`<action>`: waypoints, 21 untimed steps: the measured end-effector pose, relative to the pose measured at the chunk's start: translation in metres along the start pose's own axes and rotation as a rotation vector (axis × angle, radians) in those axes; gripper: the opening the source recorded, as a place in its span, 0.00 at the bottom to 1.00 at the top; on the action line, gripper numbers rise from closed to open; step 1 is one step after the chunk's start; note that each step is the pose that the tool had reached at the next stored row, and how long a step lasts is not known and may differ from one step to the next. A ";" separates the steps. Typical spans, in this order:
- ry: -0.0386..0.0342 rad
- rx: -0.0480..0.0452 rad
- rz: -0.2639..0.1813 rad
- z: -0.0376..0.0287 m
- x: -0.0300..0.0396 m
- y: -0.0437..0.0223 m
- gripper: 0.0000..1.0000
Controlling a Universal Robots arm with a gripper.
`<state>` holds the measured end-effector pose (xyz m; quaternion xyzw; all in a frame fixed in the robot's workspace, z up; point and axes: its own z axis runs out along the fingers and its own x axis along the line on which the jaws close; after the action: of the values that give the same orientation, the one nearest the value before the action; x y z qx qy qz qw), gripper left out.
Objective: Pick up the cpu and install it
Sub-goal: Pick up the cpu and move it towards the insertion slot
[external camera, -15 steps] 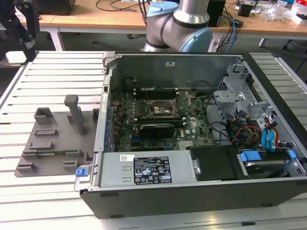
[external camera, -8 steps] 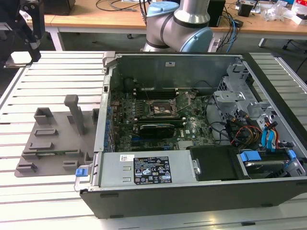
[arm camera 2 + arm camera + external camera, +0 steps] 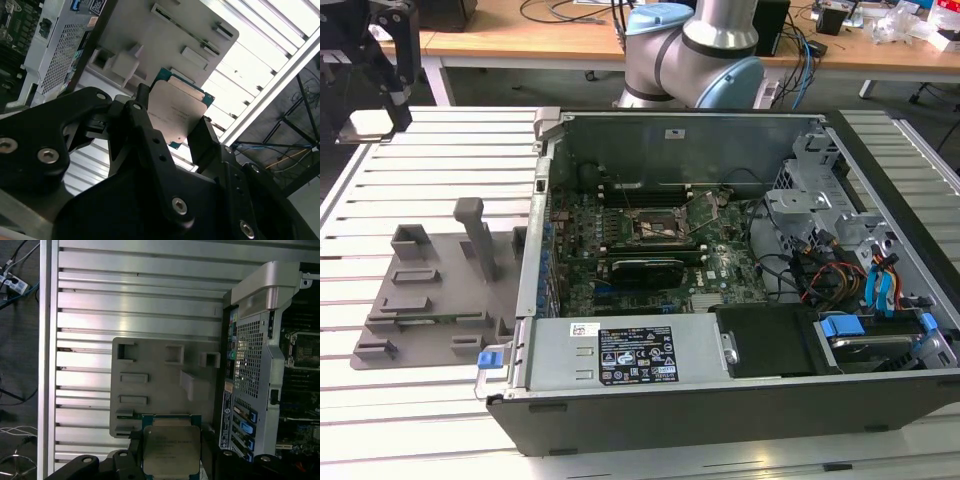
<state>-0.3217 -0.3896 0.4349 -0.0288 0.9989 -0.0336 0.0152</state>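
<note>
The cpu (image 3: 177,112) is a thin square chip with a silvery top plate and a green rim. My gripper (image 3: 172,125) is shut on it, one black finger (image 3: 144,117) on each side edge. In the first wrist view the cpu (image 3: 171,445) hangs in my gripper (image 3: 171,456) above the near end of the grey fixture tray (image 3: 160,375). In the exterior view my gripper (image 3: 372,110) is raised over the table's far corner at the exterior view's left, with the pale cpu (image 3: 365,125) in it. The dark socket frame (image 3: 658,225) lies on the motherboard inside the open computer case (image 3: 720,390).
The grey fixture tray (image 3: 430,290) with upright blocks lies on the slatted aluminium table (image 3: 440,150), left of the case in the exterior view. The arm's base (image 3: 695,50) stands behind the case. Drive cages and cables (image 3: 840,250) fill the case's right side.
</note>
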 end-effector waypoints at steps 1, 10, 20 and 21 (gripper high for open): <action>0.0000 0.0000 0.000 0.0003 -0.0008 0.0000 0.55; 0.0000 0.0003 0.000 0.0041 -0.0079 0.0000 0.55; 0.0007 0.0038 0.000 0.0157 -0.0246 0.0048 0.55; 0.0009 0.0037 0.000 0.0184 -0.0280 0.0059 0.55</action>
<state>-0.2935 -0.3833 0.4170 -0.0288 0.9988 -0.0354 0.0149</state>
